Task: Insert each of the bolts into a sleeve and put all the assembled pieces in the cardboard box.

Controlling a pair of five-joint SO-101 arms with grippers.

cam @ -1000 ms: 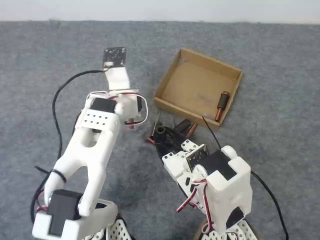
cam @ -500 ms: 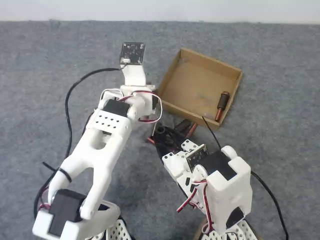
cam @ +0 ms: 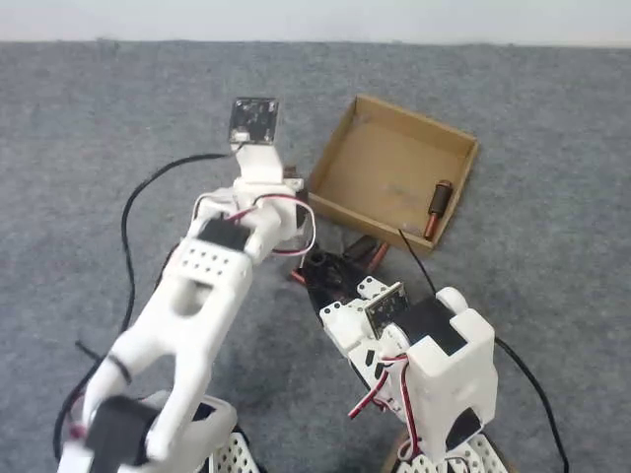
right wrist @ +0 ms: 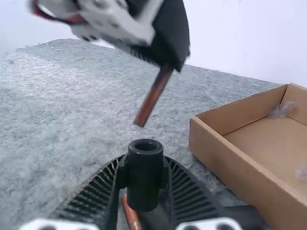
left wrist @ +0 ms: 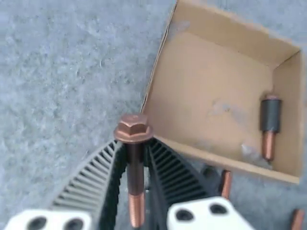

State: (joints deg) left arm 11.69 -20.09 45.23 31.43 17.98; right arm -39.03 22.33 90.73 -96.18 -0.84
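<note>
Bolt (left wrist: 135, 167) clamped in the left pincer (left wrist: 135, 143), tilted, its threaded end just above the sleeve (right wrist: 144, 172) clamped in the right pincer (right wrist: 143, 184). Grey fuzzy worktop (cam: 99, 118); white wall (right wrist: 240, 33) behind. Left wrist view shows an assembled piece (left wrist: 269, 124) inside the cardboard box (left wrist: 206, 86).

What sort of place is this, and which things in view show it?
Probably a robotics test bench, not a factory: a grey felt-covered table against a bare white wall, the left gripper holding a copper bolt, the right gripper a black sleeve, a cardboard box beside them.
</note>
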